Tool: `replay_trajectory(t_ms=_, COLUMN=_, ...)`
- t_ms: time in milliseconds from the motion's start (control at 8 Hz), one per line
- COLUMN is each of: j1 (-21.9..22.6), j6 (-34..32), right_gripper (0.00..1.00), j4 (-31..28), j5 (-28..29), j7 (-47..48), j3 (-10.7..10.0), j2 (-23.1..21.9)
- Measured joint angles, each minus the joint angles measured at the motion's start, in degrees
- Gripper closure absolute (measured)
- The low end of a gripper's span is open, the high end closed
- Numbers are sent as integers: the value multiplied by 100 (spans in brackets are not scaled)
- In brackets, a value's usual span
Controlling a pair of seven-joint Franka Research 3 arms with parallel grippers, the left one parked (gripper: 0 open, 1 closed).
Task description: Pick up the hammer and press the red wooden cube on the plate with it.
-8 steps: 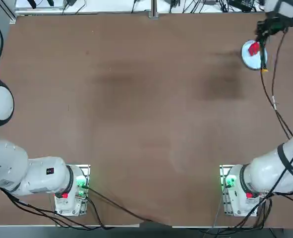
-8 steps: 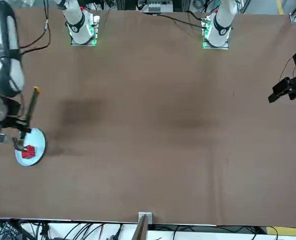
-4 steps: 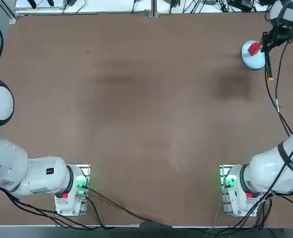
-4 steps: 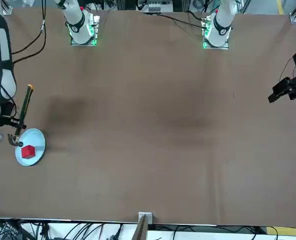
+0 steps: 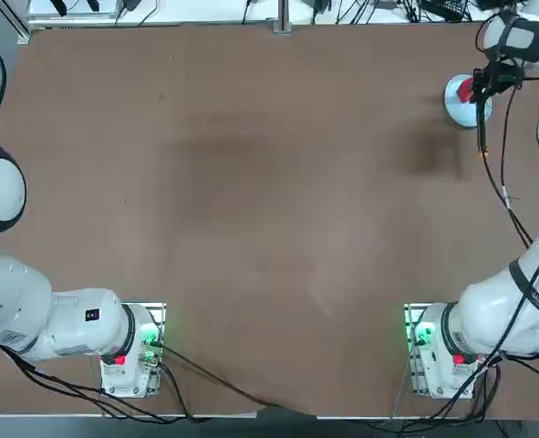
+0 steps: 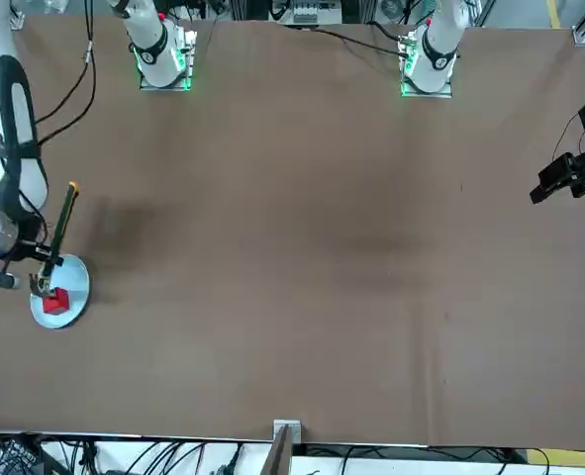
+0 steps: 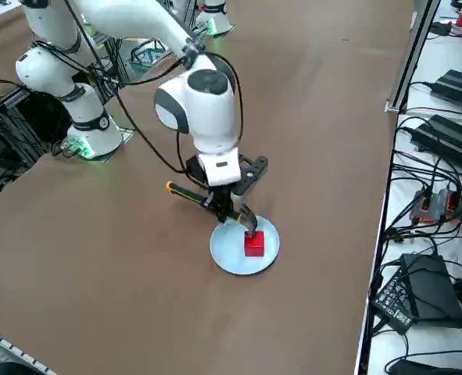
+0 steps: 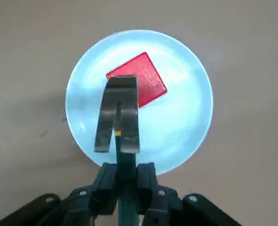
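Observation:
The white plate [image 5: 456, 105] lies at the table's far right, and the small red wooden cube [image 5: 465, 88] rests on it. My right gripper [image 5: 488, 78] hangs over the plate's edge, shut on the hammer's dark handle [image 6: 62, 226]. In the right wrist view the metal head [image 8: 118, 113] overlaps one side of the cube [image 8: 148, 81] on the plate [image 8: 181, 108], ahead of the gripper [image 8: 126, 179]. From the right side, the head [image 7: 250, 221] hovers just over the cube [image 7: 253, 247]; contact cannot be told. The orange tip [image 7: 170, 186] points back toward the robot.
The plate [image 7: 229, 251] sits close to the table's right edge, beyond which lie cables and black boxes [image 7: 430, 289]. My right arm's cable [image 5: 502, 182] trails over the table. Brown tabletop [image 5: 251, 182] stretches to the left.
Half a second ago the gripper and hammer stood beside the plate with the cube uncovered. They have swung back over the plate, so the head again covers part of the cube.

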Motion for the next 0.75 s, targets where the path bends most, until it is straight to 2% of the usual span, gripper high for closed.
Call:
replay_trajectory(t_ms=250, j1=26, j6=-62, right_gripper=79, j4=200, j5=-1, j7=-11, j3=71, j2=-100)
replay_trajectory(t_ms=750, j1=-85, j6=-814, right_gripper=79, j4=844, j5=-1, j7=-465, j3=38, j2=-211)
